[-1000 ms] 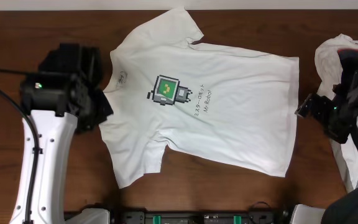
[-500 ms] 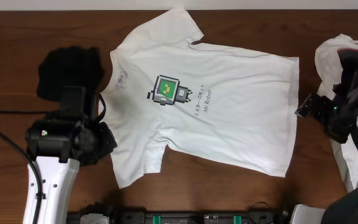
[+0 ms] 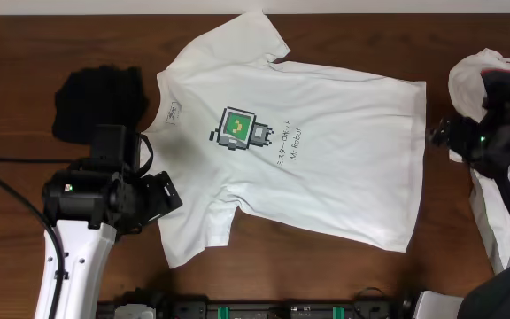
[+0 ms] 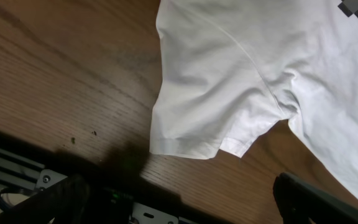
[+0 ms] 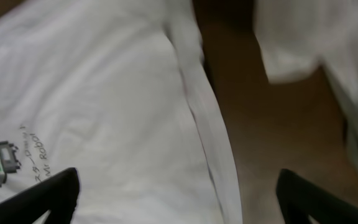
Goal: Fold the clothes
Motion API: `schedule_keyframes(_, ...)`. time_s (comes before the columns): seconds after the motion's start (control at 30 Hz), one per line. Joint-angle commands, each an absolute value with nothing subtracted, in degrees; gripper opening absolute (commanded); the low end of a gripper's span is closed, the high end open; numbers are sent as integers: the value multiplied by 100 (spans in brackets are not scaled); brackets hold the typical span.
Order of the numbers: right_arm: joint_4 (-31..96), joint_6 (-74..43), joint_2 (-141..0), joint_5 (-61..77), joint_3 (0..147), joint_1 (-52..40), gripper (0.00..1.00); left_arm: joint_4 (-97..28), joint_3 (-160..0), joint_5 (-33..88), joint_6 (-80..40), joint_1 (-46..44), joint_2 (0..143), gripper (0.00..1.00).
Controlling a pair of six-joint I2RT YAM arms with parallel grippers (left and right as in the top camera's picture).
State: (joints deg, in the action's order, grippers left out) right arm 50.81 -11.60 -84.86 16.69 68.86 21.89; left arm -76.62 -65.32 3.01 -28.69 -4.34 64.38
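A white T-shirt (image 3: 317, 151) with a pixel robot print (image 3: 237, 130) lies spread flat on the wooden table, collar to the left. My left gripper (image 3: 166, 192) stands open just left of the near sleeve (image 4: 210, 106), above bare wood and holding nothing; its dark fingertips (image 4: 64, 198) frame the left wrist view. My right gripper (image 3: 439, 134) is open at the shirt's right hem (image 5: 207, 124), nothing between its fingers (image 5: 312, 193). In the right wrist view the T-shirt (image 5: 104, 93) fills the left half.
A black garment (image 3: 96, 97) lies bunched at the left, behind my left arm. A heap of white clothes (image 3: 490, 75) sits at the right edge, under my right arm. The table's front edge and a metal rail (image 4: 17, 171) run close below the near sleeve.
My left arm has come down from beside the collar to the near sleeve, and its jaws have opened wide. My right gripper has shifted slightly up along the hem.
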Motion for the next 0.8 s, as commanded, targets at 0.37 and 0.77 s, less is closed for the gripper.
schedule_keyframes(0.37, 2578, -558, -9727, 2794, 6965, 2244, 62, -7684, -6504, 276, -2882, -436, 6436, 98)
schedule_keyframes(0.77, 1229, -705, -11448, 3671, 6965, 2231, 56, -7684, -6504, 276, -2882, -436, 6436, 98)
